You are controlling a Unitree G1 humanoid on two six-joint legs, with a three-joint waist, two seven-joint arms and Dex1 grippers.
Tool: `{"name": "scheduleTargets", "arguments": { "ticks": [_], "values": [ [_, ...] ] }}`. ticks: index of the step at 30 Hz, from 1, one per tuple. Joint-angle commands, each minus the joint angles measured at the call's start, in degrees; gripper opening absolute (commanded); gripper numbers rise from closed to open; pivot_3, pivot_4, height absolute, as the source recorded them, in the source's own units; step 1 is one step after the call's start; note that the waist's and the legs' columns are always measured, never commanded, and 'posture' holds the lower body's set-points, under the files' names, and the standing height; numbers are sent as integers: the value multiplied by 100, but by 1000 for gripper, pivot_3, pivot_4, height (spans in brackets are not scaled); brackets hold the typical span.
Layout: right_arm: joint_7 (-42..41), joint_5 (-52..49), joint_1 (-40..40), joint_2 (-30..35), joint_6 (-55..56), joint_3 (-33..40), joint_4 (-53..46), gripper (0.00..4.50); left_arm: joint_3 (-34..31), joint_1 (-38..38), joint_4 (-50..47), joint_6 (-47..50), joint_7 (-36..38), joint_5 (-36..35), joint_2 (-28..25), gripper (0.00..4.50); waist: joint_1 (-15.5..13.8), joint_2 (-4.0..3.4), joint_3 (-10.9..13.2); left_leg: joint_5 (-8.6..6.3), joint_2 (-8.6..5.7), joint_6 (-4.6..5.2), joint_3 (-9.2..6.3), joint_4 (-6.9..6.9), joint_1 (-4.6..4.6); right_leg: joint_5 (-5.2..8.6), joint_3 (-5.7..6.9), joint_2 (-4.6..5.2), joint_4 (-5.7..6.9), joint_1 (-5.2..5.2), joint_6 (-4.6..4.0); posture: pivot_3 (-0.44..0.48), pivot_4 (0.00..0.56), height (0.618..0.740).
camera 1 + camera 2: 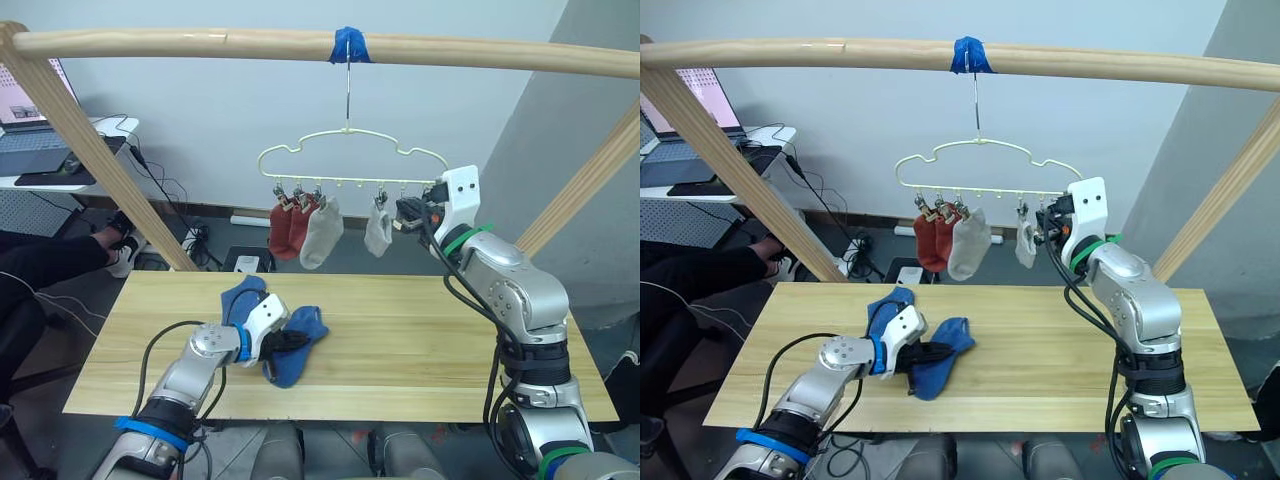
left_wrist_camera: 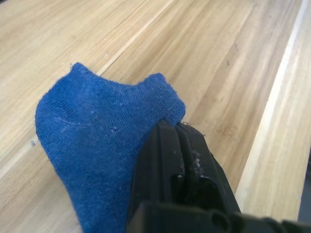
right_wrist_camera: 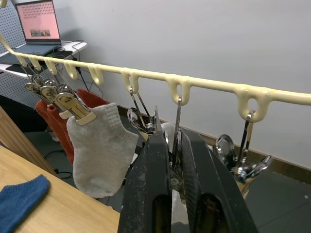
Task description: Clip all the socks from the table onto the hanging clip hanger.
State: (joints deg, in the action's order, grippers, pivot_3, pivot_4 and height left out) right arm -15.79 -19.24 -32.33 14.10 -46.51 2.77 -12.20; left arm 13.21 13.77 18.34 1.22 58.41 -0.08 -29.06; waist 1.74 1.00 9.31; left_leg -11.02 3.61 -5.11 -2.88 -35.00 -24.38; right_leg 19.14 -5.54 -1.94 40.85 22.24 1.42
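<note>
**Four socks up, two blue ones left on the table**

On the thin pale gold wire clip hanger (image 1: 350, 160), which hung by its long hook from the blue-taped wooden pole (image 1: 300, 42), I counted four short fabric socks already clipped: two rust red socks (image 1: 287, 228) at the left end, a light grey sock (image 1: 321, 232) just beside them, and a second light grey sock (image 1: 378, 229) further right. I judged the job about two thirds done. Two blue ankle socks (image 1: 290, 340) were still to go, lying side by side left of the middle of the pale wooden plank table (image 1: 450, 340).

My left gripper (image 1: 285, 341) lay low on the tabletop at that pair. In the left wrist view its black fingers (image 2: 167, 160) were pressed together, just over the edge of one blue sock (image 2: 97, 136), which still rested flat on the wood.

My right gripper (image 1: 408, 212) was up at the hanger's right end, near the second grey sock. In the right wrist view its fingers (image 3: 150, 179) were nearly together around a small metal clip (image 3: 176, 145), with another empty clip (image 3: 243, 160) just to its right. I judged that clip was being readied for the next sock.
</note>
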Motion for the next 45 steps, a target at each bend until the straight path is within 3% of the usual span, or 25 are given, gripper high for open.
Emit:
{"name": "scheduleTargets", "arguments": {
  "ticks": [1, 8, 13, 14, 20, 29, 34, 40, 45],
  "values": [
    [-36, -47, -141, 2, 139, 64, -76, 26, 38, -77, -441, 112, 146, -172, -9, 977, 0, 0, 0, 0, 0, 0, 0, 0, 0, 0, 0, 0, 0, 0, 0, 63, 126, 740],
    [-17, -11, -161, 31, 174, 120, -29, 26, -85, -153, -973, 670, 151, -245, -183, 3049, 3, 0, 0, 0, 3, 1, -3, 3, 0, -1, 4, -1, 0, 2, -2, 55, 134, 740],
    [-6, -1, -197, 7, 209, 103, 26, 26, -107, 228, -94, 294, -716, 138, 87, 4413, -8, 0, 0, 0, 1, 1, -2, -1, 0, 0, 3, -1, 1, 1, 0, 54, 135, 740],
    [-10, 0, -208, 7, 215, 99, 40, 26, -74, 312, 123, 246, -847, 194, 169, 4467, -8, 0, 0, 0, 1, 1, -3, -2, 0, 0, 3, -1, 1, 0, 1, 55, 135, 740],
    [-16, 12, -259, 28, 213, 93, 74, 26, 50, 776, 1181, 333, -1462, 435, 704, 4467, -8, 0, 0, 0, 0, 1, -1, -1, -3, -1, 3, -1, -2, 1, -2, 46, 136, 740],
    [30, 27, -328, 18, 213, 101, 99, 26, 276, 877, 1711, 541, -1302, 687, 759, 4467, 10, 1, -3, 0, -1, 1, -2, -1, 2, -2, 2, -1, 2, -3, -2, 30, 135, 740],
    [39, 27, -317, 11, 229, 106, 96, 26, 298, 726, 1498, 560, -1017, 615, 687, 3423, 12, -1, -5, 0, -1, 1, -2, -1, 5, -2, 2, -1, 3, -6, -2, 29, 129, 740],
    [14, 21, -378, 35, 273, 145, 177, 26, 248, 623, 1254, 476, -901, 571, 627, 3138, 12, -1, -6, 0, 0, 1, -2, -1, 5, -2, 2, -1, 3, -6, -2, 31, 127, 740],
    [-45, 0, -371, 93, 253, 161, 186, 26, 125, 533, 1008, 385, -793, 363, 667, 2641, 11, -1, -5, 0, 0, 1, -1, -1, 5, -2, 2, -1, 4, -6, -2, 30, 127, 740]
  ]
}}
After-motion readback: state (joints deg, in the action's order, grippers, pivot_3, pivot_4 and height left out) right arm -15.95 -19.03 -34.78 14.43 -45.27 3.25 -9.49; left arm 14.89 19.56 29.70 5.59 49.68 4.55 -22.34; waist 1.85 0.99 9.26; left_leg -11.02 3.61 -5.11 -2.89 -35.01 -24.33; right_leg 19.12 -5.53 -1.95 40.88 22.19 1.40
